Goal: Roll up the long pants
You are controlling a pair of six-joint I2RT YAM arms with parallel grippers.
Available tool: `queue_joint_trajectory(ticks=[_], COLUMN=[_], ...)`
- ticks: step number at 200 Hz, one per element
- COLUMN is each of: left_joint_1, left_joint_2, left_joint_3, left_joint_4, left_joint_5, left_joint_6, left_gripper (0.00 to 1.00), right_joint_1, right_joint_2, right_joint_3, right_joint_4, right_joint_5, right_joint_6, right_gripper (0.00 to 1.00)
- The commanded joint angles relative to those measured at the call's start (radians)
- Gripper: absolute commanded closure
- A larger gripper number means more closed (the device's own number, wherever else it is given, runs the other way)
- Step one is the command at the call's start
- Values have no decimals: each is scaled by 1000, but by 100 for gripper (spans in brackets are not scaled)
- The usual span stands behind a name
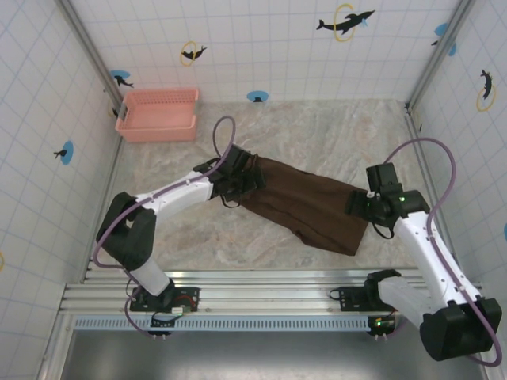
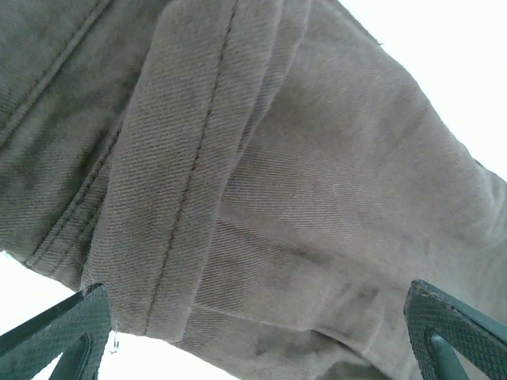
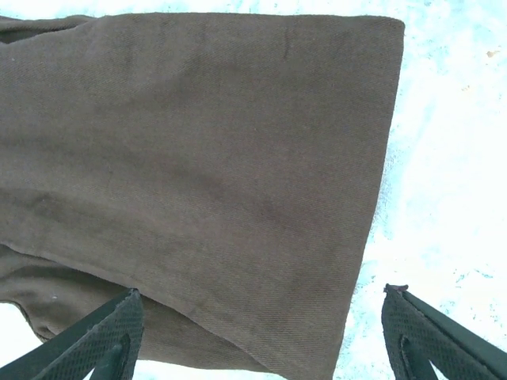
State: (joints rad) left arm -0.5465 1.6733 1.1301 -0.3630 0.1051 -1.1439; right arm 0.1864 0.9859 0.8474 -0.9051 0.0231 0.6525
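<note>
Now, pants [image 1: 305,204]: flat on the table [image 1: 333,134], long way slanting from far left to near right.
Left gripper [image 1: 231,184]: wide open, holds nothing, over the far-left end.
Right gripper [image 1: 358,204]: wide open, at the near-right end.
Basket [image 1: 154,131]: far left corner, well apart, nothing inside.

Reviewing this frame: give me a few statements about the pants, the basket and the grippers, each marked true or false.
1. The long pants lie on the table, outside the pink basket. True.
2. The pants are rolled into a bundle. False: they lie mostly flat and stretched out.
3. The right gripper has its fingers shut on fabric. False: its fingers stand apart above the pants' end.
4. The left gripper is open over the pants' other end. True.
5. The basket stands at the near right corner. False: it is at the far left corner.
</note>
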Motion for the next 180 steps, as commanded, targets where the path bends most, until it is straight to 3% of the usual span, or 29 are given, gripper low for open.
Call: queue_joint_trajectory(ticks=[1,70,94,97,127,152,180], left_joint_1=[0,14,38,71,165,231,302], left_joint_2=[84,306,391,403,566,747,909], left_joint_3=[26,158,242,244,511,902,1307], left_joint_4=[-12,-41,-39,-39,-96,-232,-270], left_joint_5=[-43,-59,-62,-59,-43,-99,-7], left_joint_6=[-60,-100,-90,-86,0,133,194], left_gripper=[3,3,3,3,3,3,3], right_joint_1=[0,-8,-9,-10,-27,-28,-27], right_joint_2=[22,117,152,159,226,283,340], right_joint_3=[44,152,185,189,213,242,271], right_joint_4=[13,25,26,26,25,50,79], right_joint_5=[13,-24,-43,-40,-55,-85,-105], right_joint_6=[-19,-77,-108,-112,-137,-147,-149], right_gripper=[19,19,19,18,18,18,18])
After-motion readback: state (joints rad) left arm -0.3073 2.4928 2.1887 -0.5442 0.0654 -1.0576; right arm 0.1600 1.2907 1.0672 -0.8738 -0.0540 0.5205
